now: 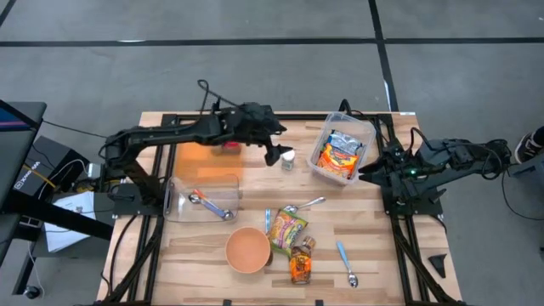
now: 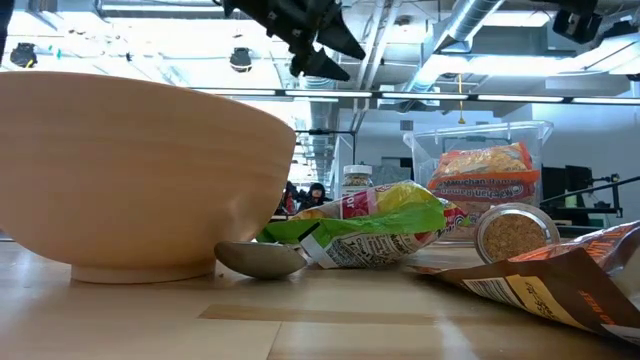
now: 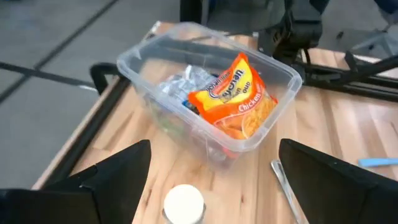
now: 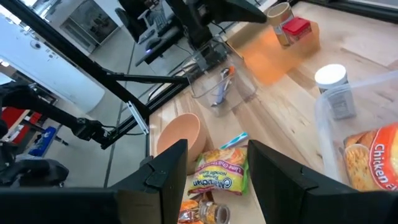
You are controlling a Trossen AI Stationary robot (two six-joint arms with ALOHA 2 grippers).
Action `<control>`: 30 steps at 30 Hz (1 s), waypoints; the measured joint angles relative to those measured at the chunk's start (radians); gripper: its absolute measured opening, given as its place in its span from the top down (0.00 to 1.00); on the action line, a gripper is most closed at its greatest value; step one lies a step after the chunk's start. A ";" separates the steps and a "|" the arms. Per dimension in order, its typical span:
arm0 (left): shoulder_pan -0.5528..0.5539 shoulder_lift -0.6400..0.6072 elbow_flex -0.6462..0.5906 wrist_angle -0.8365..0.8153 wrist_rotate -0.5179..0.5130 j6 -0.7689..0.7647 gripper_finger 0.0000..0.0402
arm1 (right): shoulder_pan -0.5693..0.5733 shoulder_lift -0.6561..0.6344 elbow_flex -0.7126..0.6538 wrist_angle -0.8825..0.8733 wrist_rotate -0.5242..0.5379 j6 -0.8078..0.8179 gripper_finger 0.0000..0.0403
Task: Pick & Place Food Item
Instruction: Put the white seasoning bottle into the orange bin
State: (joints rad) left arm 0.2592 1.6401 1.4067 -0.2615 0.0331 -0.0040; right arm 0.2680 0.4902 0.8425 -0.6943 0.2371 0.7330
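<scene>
A small spice jar with a white lid (image 1: 288,159) stands upright on the wooden table beside a clear tub (image 1: 344,146). The tub holds an orange ramen packet (image 3: 235,98) and a silvery packet. My left gripper (image 1: 274,155) hovers open just left of the jar. In the left wrist view the jar's lid (image 3: 183,204) shows between and below the spread fingers, untouched. A green noodle packet (image 1: 287,228) and an orange-brown bag (image 1: 299,263) lie flat near the front. My right gripper (image 1: 365,173) waits open and empty at the tub's right side.
A wooden bowl (image 1: 248,249) sits near the front edge. A clear tub on its side (image 1: 200,200) holds spoons. Loose spoons lie at the centre (image 1: 304,205) and front right (image 1: 347,263). A red-lidded jar (image 1: 229,144) stands on an orange patch at the back.
</scene>
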 joint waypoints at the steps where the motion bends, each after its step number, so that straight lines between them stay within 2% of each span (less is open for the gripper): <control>1: 0.001 0.022 0.029 -0.021 0.014 0.004 0.13 | 0.000 0.000 0.000 0.000 0.000 -0.001 0.59; 8: -0.024 0.251 0.253 -0.269 0.044 0.176 0.12 | 0.000 0.000 0.000 -0.001 0.000 -0.011 0.59; 11: -0.024 0.321 0.297 -0.289 0.042 0.207 0.12 | 0.000 0.000 0.000 -0.004 0.000 -0.011 0.59; 16: -0.016 0.377 0.300 -0.273 -0.033 0.240 0.12 | 0.000 0.001 0.000 -0.050 0.014 -0.010 0.59; 23: -0.009 0.448 0.299 -0.304 -0.064 0.255 0.12 | 0.000 0.001 0.000 -0.058 0.023 -0.009 0.59; 30: 0.000 0.454 0.299 -0.337 -0.074 0.234 0.15 | 0.000 0.001 0.000 -0.064 0.023 -0.008 0.59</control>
State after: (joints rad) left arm 0.2592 2.0945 1.7058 -0.5986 -0.0413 0.2298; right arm 0.2680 0.4908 0.8421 -0.7582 0.2604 0.7246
